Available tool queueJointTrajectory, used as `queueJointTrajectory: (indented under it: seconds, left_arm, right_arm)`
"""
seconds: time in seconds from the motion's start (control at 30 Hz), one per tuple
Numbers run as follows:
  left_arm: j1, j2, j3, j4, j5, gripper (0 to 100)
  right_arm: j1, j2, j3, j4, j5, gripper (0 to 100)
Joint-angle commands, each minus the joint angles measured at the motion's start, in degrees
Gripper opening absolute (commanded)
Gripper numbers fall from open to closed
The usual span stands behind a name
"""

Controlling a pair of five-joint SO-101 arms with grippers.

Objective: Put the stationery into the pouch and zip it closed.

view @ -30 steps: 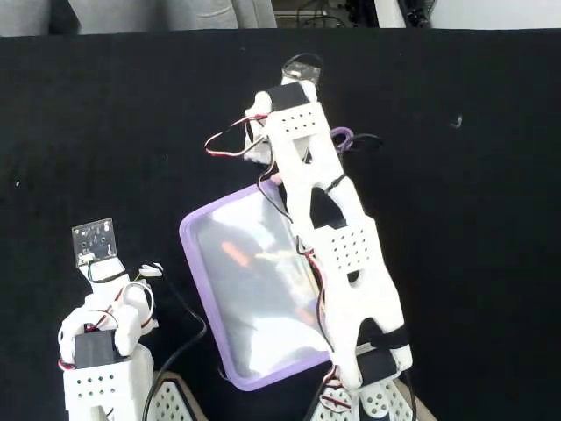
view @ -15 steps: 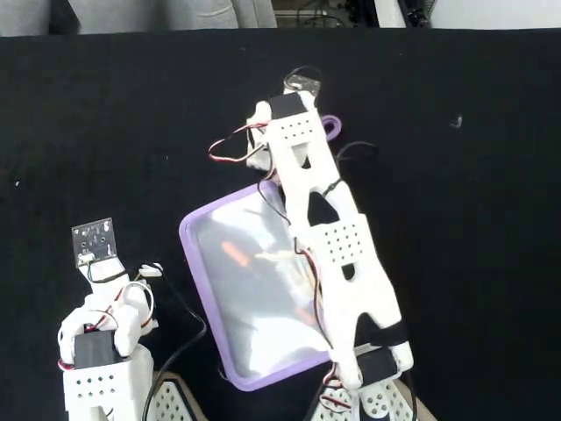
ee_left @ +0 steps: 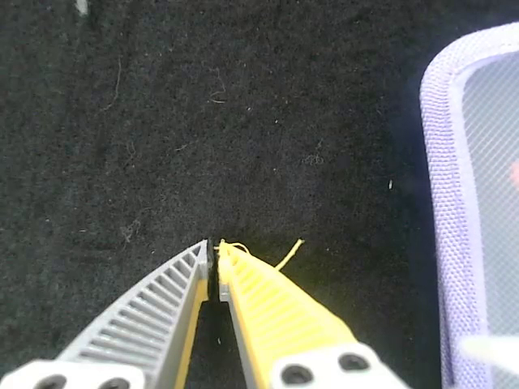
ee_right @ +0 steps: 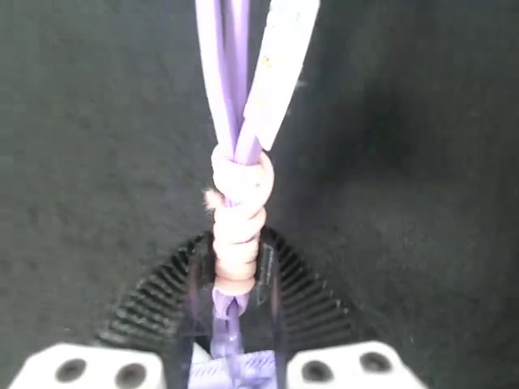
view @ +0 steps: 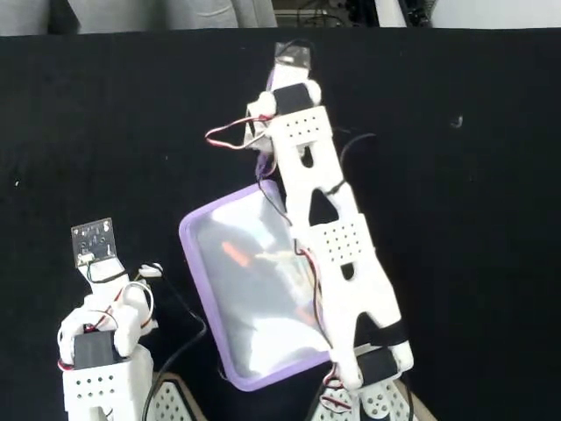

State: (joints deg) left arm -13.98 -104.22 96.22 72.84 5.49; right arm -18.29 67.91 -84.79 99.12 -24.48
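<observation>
A translucent pouch (view: 241, 298) with a purple fabric border lies flat on the black table, with an orange item (view: 233, 255) showing through it. My right arm stretches across the pouch's right side to its far corner. There my right gripper (ee_right: 235, 253) is shut on the purple pull cord (ee_right: 229, 73), just behind its pink knot (ee_right: 240, 219). A bit of that cord (view: 262, 167) shows beside the wrist in the high view. My left gripper (ee_left: 212, 255) is shut on nothing, low over bare table beside the pouch's edge (ee_left: 450, 194).
The left arm's base (view: 101, 368) sits at the near left, apart from the pouch. Black cloth covers the whole table (view: 456, 219). Wires (view: 230, 140) hang off the right arm's wrist.
The right arm's wrist has moved toward the far side and slightly left, taking the purple cord with it; the loop that showed right of the arm is now out of sight. The left arm is still.
</observation>
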Motion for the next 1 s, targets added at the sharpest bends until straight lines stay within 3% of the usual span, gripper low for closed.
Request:
queueJointTrajectory:
  seconds: [0.0,0.23,0.67,0.97]
  left_arm:
    - [-0.22,-0.26,1.19,0.18,0.26,3]
    - [-0.22,-0.26,1.19,0.18,0.26,3]
    - [-0.22,-0.26,1.19,0.18,0.26,3]
    - [-0.22,-0.26,1.19,0.18,0.26,3]
  right_arm:
    - [0.79,-1.36,-9.54,2.02,0.79,1.1]
    - [0.79,-6.99,-10.77,2.02,0.79,1.1]
    - [0.88,-30.46,-10.77,2.02,0.88,1.1]
    - [0.79,-41.71,-10.68,2.11,11.78,1.1]
